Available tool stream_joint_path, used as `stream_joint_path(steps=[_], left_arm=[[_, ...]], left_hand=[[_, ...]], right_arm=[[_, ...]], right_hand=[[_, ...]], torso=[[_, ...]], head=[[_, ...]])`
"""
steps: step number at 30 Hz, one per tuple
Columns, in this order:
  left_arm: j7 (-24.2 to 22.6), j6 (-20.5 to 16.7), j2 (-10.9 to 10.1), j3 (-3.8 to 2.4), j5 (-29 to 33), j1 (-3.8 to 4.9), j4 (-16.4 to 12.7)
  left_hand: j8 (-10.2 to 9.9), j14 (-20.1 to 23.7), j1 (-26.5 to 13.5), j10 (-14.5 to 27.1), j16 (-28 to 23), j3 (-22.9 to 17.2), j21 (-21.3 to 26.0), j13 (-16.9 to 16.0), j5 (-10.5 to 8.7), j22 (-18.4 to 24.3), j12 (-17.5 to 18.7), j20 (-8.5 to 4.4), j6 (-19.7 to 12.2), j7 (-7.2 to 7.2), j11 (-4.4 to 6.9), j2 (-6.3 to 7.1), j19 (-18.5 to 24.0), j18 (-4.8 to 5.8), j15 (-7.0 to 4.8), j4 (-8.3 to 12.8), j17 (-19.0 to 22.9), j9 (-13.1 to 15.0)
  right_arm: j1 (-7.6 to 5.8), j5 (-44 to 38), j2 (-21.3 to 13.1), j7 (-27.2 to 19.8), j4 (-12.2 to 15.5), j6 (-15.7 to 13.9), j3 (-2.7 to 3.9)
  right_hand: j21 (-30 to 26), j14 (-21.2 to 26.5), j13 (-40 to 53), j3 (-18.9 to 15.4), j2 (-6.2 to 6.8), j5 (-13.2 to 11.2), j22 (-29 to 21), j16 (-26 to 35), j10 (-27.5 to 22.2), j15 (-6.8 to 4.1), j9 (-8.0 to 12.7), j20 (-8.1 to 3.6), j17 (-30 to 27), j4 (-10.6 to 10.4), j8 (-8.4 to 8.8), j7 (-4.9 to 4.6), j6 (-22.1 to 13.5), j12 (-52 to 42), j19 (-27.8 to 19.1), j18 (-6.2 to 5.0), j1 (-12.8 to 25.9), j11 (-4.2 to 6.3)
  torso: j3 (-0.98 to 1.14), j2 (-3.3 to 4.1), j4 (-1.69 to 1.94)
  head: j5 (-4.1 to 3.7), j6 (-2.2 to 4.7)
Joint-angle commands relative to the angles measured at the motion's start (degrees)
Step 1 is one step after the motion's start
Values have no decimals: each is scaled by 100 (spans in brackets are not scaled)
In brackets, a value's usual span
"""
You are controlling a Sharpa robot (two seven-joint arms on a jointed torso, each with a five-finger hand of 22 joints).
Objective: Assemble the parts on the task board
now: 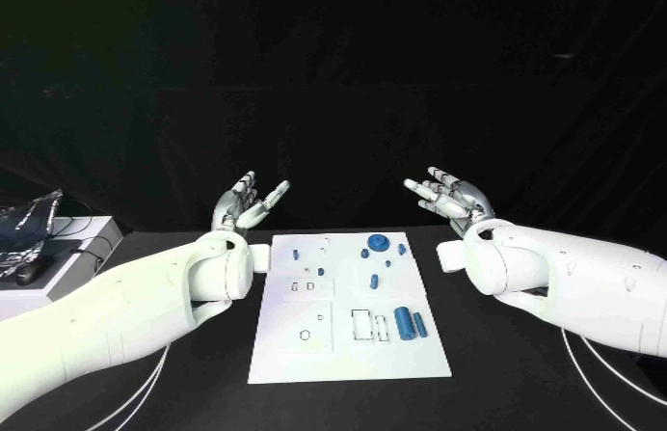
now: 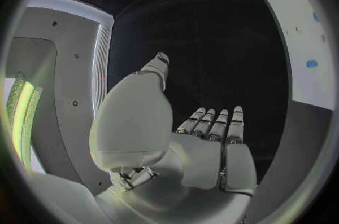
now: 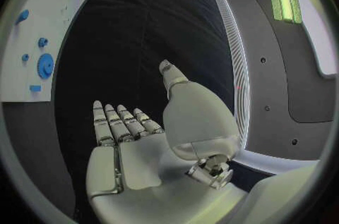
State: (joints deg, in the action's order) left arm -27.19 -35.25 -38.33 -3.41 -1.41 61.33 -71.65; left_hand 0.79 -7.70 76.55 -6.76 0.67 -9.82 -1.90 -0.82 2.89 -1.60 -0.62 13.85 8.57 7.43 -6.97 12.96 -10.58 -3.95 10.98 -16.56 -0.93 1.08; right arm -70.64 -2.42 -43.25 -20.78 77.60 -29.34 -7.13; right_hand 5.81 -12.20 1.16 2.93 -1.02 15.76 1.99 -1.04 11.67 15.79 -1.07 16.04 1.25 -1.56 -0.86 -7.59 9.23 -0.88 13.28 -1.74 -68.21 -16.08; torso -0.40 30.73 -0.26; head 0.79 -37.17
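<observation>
The white task board point(image 1: 348, 354) lies in the middle of the black table, with several small blue parts on it: a round disc point(image 1: 377, 240) near its far edge and two cylinders lying on their sides toward the near right. My left hand point(image 1: 248, 202) is raised above the table beyond the board's far left corner, fingers spread, holding nothing. My right hand point(image 1: 447, 195) is raised beyond the far right corner, fingers apart and empty. The left wrist view shows my left hand point(image 2: 201, 139) flat and the board point(image 2: 304, 38); the right wrist view shows my right hand point(image 3: 130, 134) and the board point(image 3: 35, 26).
A white box with cables and a dark device point(image 1: 35, 248) stands at the table's far left edge. White cables point(image 1: 153, 373) curve over the table beside each arm. Bare black table lies on both sides of the board.
</observation>
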Motion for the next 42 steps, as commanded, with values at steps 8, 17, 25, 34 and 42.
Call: stream_joint_path(steps=[8,17,25,34,42], left_arm=[[34,772,-64,-11,-163,-12,-15],[68,939,-423,-5,-412,-76,-418],[210,1041,-907,-28,-576,-133,-1156],[382,1417,-1313,-192,-704,-175,-1840],[490,1680,-1450,-301,-771,-182,-2113]], left_hand=[[148,-1124,223,-850,182,-194,-318,-69,6,-151,-102,175,862,204,-354,-391,-846,-116,217,86,-93,78],[541,-5330,149,-5072,792,49,-1583,-295,32,-630,-408,-75,4016,313,-268,-975,-3979,-684,-297,846,-367,252],[328,-6687,181,-6014,684,75,-2112,-260,12,-805,-273,-599,5166,171,44,-1181,-4899,-558,-718,1214,-552,268],[293,-7450,137,-6477,1209,40,-2924,-264,27,-1269,-278,-1150,5259,123,229,-1182,-5259,-255,-1001,1367,-1361,269],[290,-6696,93,-6652,3397,4,-4475,-281,-12,-2382,-297,-1445,5321,103,301,-1186,-4753,-129,-1119,1525,-3324,270]], right_arm=[[-162,-2140,-4,238,-397,794,-103],[-160,-4401,102,477,-525,610,-102],[-162,-6170,246,1056,-666,544,-91],[-177,-7515,464,1540,-964,533,-62],[-234,-8254,710,1914,-1261,665,-39]], right_hand=[[757,-3171,138,-41,-28,-221,169,-179,2850,-389,-136,-206,158,786,-161,-581,2252,-165,2007,-434,-1075,363],[1226,-5637,213,318,-39,-193,223,-277,5256,-969,-245,-786,250,1014,-265,-328,4828,-245,3774,-413,-1134,826],[1609,-6744,228,613,133,-248,376,-442,6098,-1388,-280,-1284,452,1088,-289,-101,5457,-247,4607,-320,-1012,1146],[3207,-7321,257,558,259,-31,1347,-3486,6575,-1876,-301,-1963,2296,1116,-322,53,5737,-276,5798,-395,-950,1428],[4091,-7114,237,927,493,179,2100,-5484,5947,-1756,-288,-1940,3726,1100,-268,-64,5396,-267,5912,-570,-727,1216]], torso=[[-12,18,-6],[17,87,17],[16,264,176],[-16,505,370],[-52,664,506]], head=[[31,-138],[2,-189],[-125,-156],[-282,-46],[-420,9]])
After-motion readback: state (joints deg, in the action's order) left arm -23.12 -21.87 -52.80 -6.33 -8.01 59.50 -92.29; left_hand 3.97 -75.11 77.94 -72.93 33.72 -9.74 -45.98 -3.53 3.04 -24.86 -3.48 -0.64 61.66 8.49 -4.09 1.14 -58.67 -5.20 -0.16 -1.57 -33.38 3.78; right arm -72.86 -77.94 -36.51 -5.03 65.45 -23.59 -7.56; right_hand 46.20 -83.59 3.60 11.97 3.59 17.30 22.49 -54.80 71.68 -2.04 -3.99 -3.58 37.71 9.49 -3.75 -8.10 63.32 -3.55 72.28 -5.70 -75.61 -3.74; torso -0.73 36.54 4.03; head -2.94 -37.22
